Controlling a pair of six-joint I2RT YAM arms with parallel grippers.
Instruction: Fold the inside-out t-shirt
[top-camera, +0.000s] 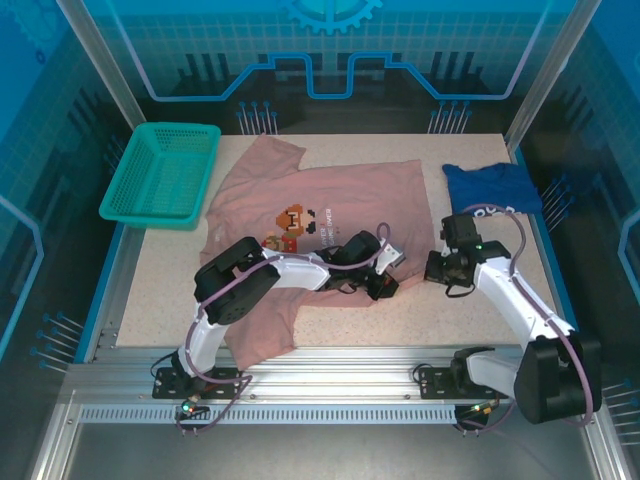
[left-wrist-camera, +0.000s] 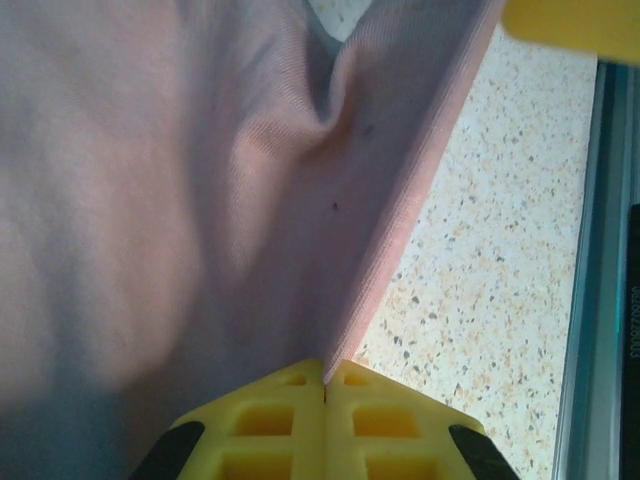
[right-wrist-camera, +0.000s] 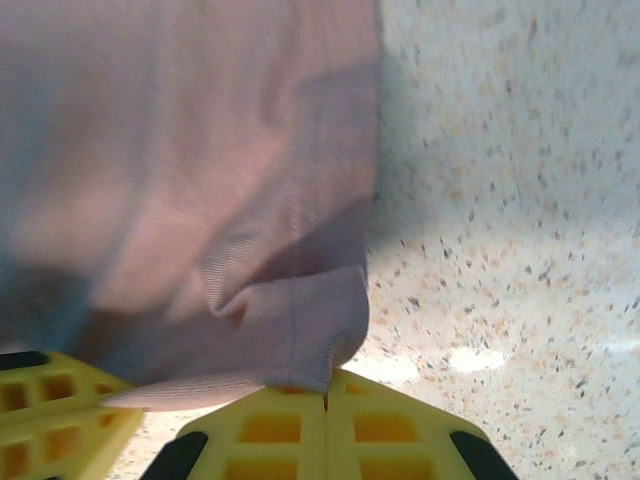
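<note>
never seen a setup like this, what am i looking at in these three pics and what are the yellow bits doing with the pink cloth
These are two robot arms bolted at the near edge of a table, each ending in a two-finger gripper with yellow fingers. The wide picture comes from a fixed camera above and behind the arms; the two close-ups come from a camera on each wrist, looking along that arm's own fingers. On the table lie a pink t-shirt, spread mostly flat, a dark blue shirt at the far right and a green basket at the far left. The left gripper is shut on the pink shirt's edge; the right gripper is shut on a folded bit of its hem.
</note>
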